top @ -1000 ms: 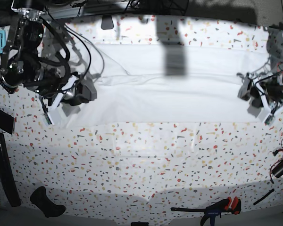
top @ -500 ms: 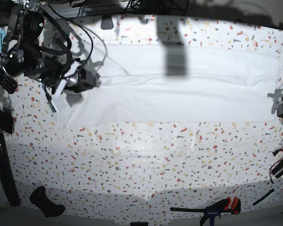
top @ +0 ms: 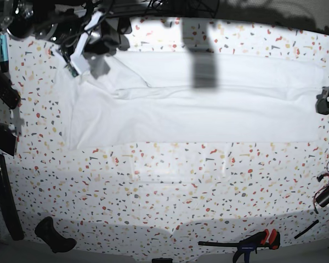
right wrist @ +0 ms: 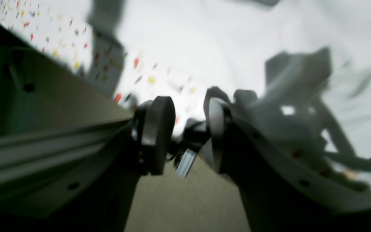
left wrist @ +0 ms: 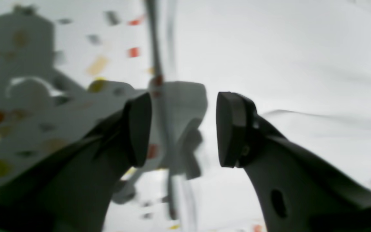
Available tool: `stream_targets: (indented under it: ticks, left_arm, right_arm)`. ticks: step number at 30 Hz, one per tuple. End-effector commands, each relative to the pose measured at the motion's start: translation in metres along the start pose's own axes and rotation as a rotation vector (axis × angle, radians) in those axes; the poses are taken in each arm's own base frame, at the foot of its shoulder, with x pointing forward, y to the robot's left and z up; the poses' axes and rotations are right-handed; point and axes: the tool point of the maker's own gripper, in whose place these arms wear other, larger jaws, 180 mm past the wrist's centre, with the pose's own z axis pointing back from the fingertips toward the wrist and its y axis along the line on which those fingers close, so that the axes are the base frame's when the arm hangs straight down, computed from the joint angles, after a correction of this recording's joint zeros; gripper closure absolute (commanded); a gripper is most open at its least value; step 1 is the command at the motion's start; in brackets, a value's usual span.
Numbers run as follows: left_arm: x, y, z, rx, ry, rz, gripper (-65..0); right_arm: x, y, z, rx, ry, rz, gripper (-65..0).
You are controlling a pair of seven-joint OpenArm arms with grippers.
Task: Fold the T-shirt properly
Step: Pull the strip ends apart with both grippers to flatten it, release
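T-shirt lies flat as long band across far half of bench; lengthwise fold appears done, crosswise folds left. Left hand and right hand both open, empty, off the cloth.

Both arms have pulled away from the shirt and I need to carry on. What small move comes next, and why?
Probably bring the left pincer in over the right end of the large plain white fabric T-shirt. The shirt lies as one long flat band on the speckled terrazzo tabletop, and both pincers are open and hold nothing.
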Motion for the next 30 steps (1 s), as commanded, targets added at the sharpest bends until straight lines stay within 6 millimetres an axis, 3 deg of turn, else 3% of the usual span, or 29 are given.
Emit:
stream_targets:
  ticks: [1, 5, 11, 18, 22, 27, 30]
  left_arm:
    - [0.023, 0.007, 0.011, 0.024, -0.054, -0.037, -31.2]
    - [0.018, 0.010, 0.010, 0.041, -0.030, -0.054, -31.2]
    - [-0.012, -0.007, -0.013, -0.016, 0.023, 0.008, -31.2]
    - [-0.042, -0.013, -0.027, -0.042, 0.087, 0.085, -31.2]
    - [-0.051, -0.030, -0.024, -0.131, 0.150, 0.157, -31.0]
    - [-0.050, -0.038, -0.023, -0.172, 0.148, 0.187, -22.9]
    - [-0.048, -0.037, -0.023, -0.171, 0.139, 0.187, -11.3]
  right_arm:
    - [0.003, 0.008, 0.004, 0.019, -0.021, 0.013, -22.5]
    - [-0.020, 0.025, 0.008, 0.054, 0.036, -0.025, -22.5]
    - [-0.042, 0.038, 0.012, 0.082, 0.093, -0.067, -22.5]
    - [-0.047, 0.042, 0.015, 0.088, 0.119, -0.066, -22.5]
    - [-0.045, 0.043, 0.016, 0.087, 0.113, -0.057, -22.5]
    - [-0.043, 0.044, 0.016, 0.087, 0.110, -0.053, -22.5]
    - [-0.043, 0.044, 0.016, 0.087, 0.110, -0.053, -22.5]
